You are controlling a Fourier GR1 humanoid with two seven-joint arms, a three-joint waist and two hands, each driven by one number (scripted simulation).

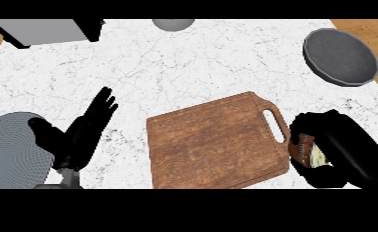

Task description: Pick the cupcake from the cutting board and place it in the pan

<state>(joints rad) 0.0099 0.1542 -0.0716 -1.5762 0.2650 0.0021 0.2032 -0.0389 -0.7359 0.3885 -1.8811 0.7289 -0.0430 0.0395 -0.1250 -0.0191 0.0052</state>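
The black fingers [325, 178] of the right hand [341, 141] are curled round the cupcake [304, 151]. The cupcake lies tipped on its side in the hand. Its brown wrapper has little ridges and its top is pale. It is off the cutting board [214, 143], just to the right of the handle hole.

The cutting board is flat brown wood with streaky grain and round corners. It lies just left of those fingers, on a white desk [184, 66] with thin grey cracks like marble.

Far above the right hand sits the pan [339, 56]. It is round, dark grey and smooth, with a raised rim, and nothing shows in it.

Past the board, far to the left, the left hand [77, 138] rests with straight fingers that hold nothing. A grey ridged round shape [15, 148] is just beside it.
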